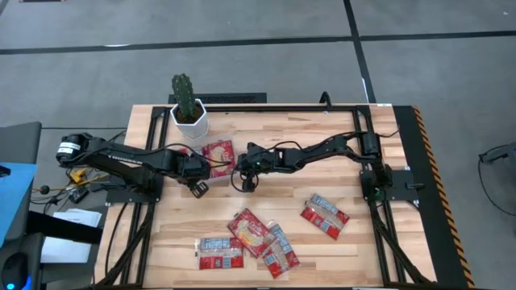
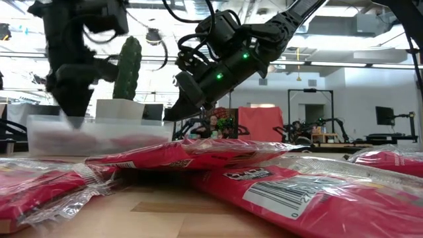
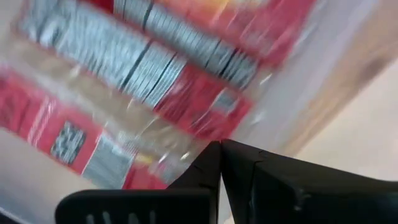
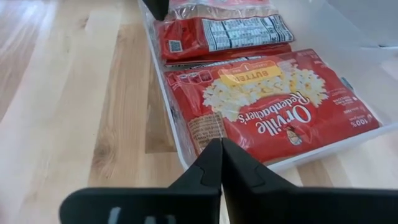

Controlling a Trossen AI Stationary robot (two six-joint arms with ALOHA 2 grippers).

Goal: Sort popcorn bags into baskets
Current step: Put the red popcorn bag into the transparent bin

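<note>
The clear tray lies near the table's far left and holds red popcorn bags; the right wrist view shows one face up and another beyond it. Several more bags lie loose on the near half of the table. My left gripper is shut and empty, just off the tray's near left corner, with the bags in the tray close under it. My right gripper is shut and empty, beside the tray's right side wall.
A white pot with a cactus stands just beyond the tray, at the far left edge. In the low view the loose bags fill the foreground, and the tray sits behind them. Bare wood shows between the tray and the loose bags.
</note>
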